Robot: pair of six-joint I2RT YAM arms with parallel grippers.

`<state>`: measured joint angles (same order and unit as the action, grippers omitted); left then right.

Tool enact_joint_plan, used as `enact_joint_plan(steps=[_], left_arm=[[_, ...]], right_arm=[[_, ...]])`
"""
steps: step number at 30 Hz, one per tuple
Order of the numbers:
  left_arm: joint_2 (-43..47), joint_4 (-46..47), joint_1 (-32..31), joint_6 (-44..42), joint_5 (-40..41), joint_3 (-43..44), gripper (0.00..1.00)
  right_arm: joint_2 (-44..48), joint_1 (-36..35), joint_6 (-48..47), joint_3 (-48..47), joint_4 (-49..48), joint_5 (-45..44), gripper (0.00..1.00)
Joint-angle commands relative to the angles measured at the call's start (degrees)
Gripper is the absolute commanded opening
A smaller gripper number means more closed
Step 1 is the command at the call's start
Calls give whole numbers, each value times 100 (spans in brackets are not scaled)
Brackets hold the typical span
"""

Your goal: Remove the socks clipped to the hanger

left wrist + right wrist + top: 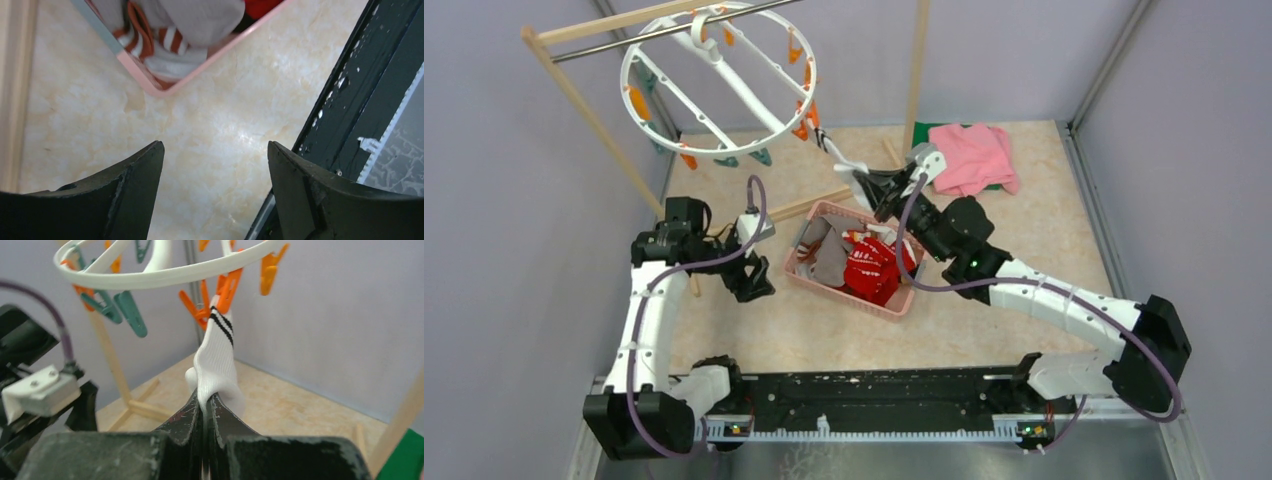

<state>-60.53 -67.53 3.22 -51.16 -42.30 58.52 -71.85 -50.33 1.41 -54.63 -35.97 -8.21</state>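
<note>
The white ring hanger (720, 78) hangs from the metal bar at the back left; its rim shows in the right wrist view (165, 272). One white sock with black stripes (216, 357) hangs from an orange clip (227, 290); it also shows in the top view (837, 150). My right gripper (206, 399) is shut on this sock's lower part and the sock is stretched taut; the gripper shows in the top view (869, 180). Red, grey and striped socks (864, 262) lie in the pink basket (796, 275). My left gripper (215, 150) is open and empty over the table, left of the basket.
The wooden-framed rack (594, 120) with its metal bar stands at the back left, its foot (809, 205) by the basket. Pink and green cloths (972, 157) lie at the back right. Empty teal and orange clips (120, 307) dangle from the ring. Grey walls enclose the table.
</note>
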Motion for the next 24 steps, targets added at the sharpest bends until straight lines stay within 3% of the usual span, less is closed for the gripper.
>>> enact_joint_plan(steps=[1,6,17,24], left_arm=[[36,-91,-32,-390,-1234,614,83],[326,-477,-32,-815,-1859,676,83],[300,-390,-30,-53,-2839,1401,86],[407,652,-32,804,-2928,1340,87]], right_arm=[[149,-592,14,-224,376,-45,0],[-65,-1112,391,-307,376,116,0],[-1346,-1559,990,-1278,242,809,0],[-1487,-1557,1704,-1490,202,1416,0]])
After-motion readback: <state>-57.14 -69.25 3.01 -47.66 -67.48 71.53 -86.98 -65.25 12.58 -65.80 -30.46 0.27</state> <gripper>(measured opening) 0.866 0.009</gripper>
